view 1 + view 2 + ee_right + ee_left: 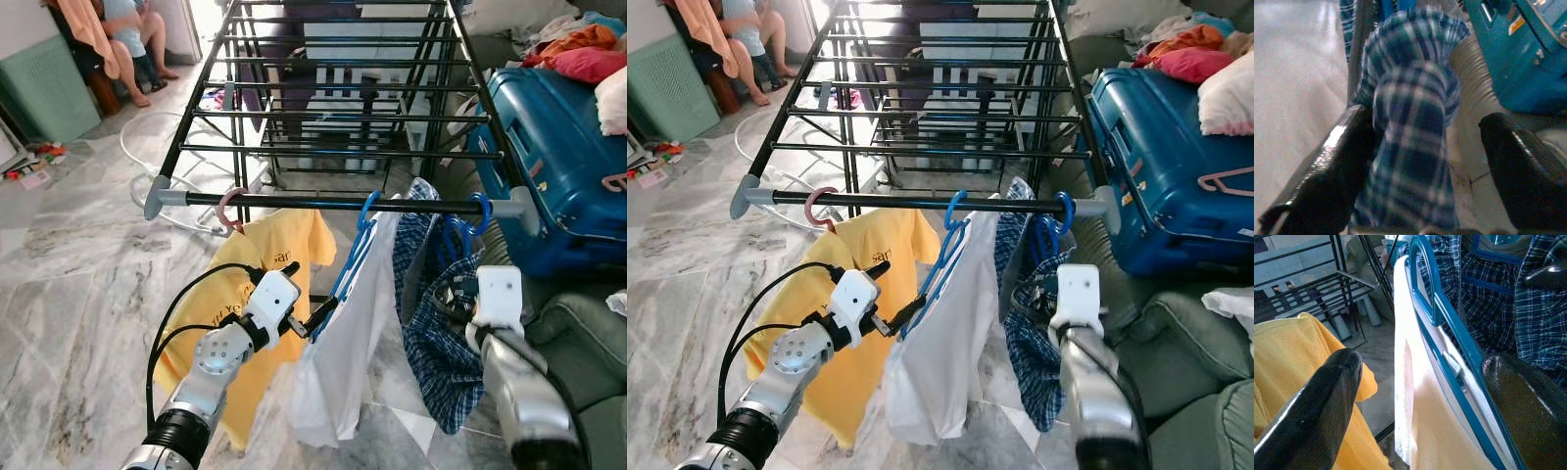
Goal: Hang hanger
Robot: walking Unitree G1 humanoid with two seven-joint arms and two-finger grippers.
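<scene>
A blue hanger (350, 262) carrying a white garment (343, 343) hangs by its hook from the black front rail (313, 202) of the drying rack. My left gripper (318, 318) is open, its fingers on either side of the hanger's blue arm (1449, 333) and the white cloth. To its left a yellow shirt (265, 255) hangs from a pink hook (230, 208). On the right a blue plaid shirt (441, 343) hangs on another blue hanger (477, 211). My right gripper (1427, 120) is open around a fold of that plaid cloth.
The rack's black bars (333, 88) stretch away ahead. A blue suitcase (558, 157) with a pink hanger (615, 181) stands right, on a grey sofa (588, 333), with piled clothes (583, 49) behind it. A person (132, 39) sits far left by a green cabinet (44, 88). Marble floor lies left.
</scene>
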